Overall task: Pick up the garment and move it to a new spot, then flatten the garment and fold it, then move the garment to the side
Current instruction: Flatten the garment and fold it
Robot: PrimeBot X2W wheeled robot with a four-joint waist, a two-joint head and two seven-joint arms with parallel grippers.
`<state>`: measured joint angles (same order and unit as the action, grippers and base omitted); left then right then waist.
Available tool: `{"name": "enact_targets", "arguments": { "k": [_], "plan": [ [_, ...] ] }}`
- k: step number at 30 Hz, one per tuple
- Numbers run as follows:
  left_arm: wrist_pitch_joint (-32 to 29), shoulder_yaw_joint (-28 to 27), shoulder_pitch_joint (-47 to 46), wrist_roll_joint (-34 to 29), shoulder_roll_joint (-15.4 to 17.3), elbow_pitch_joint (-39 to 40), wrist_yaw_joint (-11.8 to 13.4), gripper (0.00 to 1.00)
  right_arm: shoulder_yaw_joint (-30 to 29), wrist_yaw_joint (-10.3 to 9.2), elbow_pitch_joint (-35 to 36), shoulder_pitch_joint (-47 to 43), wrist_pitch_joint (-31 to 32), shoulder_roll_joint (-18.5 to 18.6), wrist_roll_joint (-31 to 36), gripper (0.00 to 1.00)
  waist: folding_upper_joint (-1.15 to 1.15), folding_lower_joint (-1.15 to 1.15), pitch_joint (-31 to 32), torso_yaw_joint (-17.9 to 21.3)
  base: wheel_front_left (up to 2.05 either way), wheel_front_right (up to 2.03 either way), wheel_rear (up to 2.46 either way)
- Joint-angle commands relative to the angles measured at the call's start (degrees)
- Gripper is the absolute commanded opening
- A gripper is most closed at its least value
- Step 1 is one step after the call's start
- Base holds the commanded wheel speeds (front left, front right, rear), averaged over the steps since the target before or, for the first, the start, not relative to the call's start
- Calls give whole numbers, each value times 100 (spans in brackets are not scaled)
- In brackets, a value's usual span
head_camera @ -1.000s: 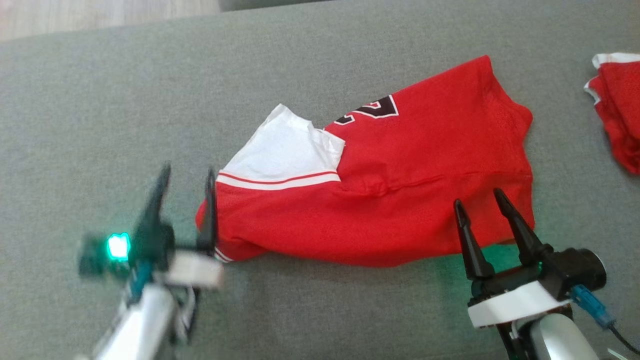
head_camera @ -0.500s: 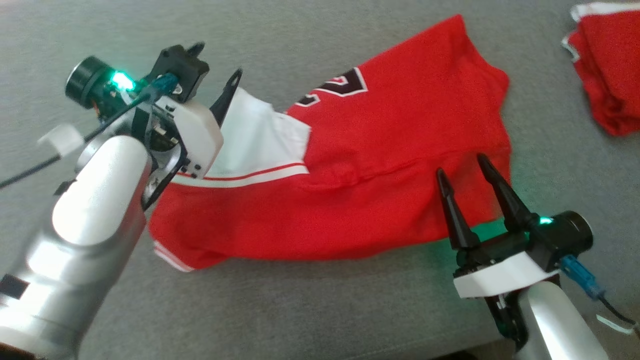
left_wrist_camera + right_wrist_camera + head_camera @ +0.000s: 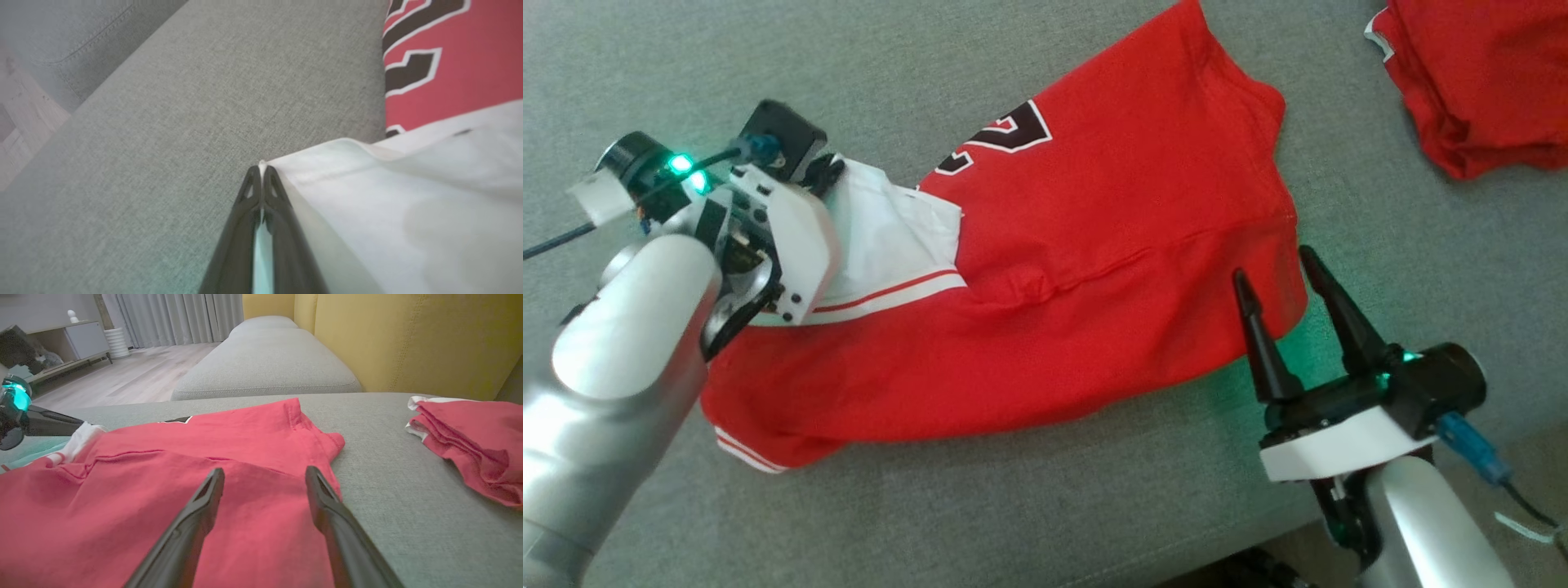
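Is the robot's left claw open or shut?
Shut: the left gripper has its dark fingers pressed together, pinching the white corner of the red jersey.

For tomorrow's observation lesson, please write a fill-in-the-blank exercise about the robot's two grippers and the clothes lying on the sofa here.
The left gripper is shut on the ____ corner of the garment.
The right gripper hovers with its jaws ____.
The garment lies on a ____ sofa cushion.
A second red garment lies to the robot's ____.
Missing words: white, open, grey, right.
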<state>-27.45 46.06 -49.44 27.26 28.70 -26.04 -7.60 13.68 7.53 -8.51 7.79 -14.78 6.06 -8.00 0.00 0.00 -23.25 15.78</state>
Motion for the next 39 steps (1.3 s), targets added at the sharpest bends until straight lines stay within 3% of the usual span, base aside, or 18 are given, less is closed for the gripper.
{"name": "enact_targets", "arguments": {
  "k": [1,5,9,14,18,27,35,38,39],
  "plan": [
    [174,-186,-217,-29,321,64,12,0,1,-4,164,38,-22,0,-79,100,0,0,48,-28,0,0,0],
    [697,-232,-318,-175,327,154,79,0,-217,-4,131,-70,-22,76,-391,100,0,0,178,-130,0,0,0],
    [1009,-272,-350,-244,319,349,171,0,-260,-4,107,-111,-22,440,-973,100,0,0,278,-261,0,0,0],
    [1162,-286,-363,-324,395,665,267,0,38,-4,-263,28,-22,1319,-2234,100,0,0,309,-409,0,0,0],
    [1179,-275,-360,-372,447,859,336,0,612,-4,-718,371,64,2095,-3265,100,0,0,298,-516,0,0,0],
    [1126,-188,-366,-416,402,1090,417,0,1469,-4,-1222,1097,370,2578,-4868,100,0,0,193,-746,0,0,0],
    [1111,-141,-423,-462,373,1224,502,0,2163,-4,-1830,1575,543,2693,-5338,100,0,0,59,-917,0,0,0],
    [1119,-137,-410,-443,362,1243,530,0,2411,-4,-1923,1676,637,2731,-5492,71,0,0,42,-958,0,0,0],
    [1125,-140,-406,-433,365,1241,537,0,2494,-4,-1935,1696,676,2754,-5534,67,0,0,41,-967,0,0,0]
  ]
}}
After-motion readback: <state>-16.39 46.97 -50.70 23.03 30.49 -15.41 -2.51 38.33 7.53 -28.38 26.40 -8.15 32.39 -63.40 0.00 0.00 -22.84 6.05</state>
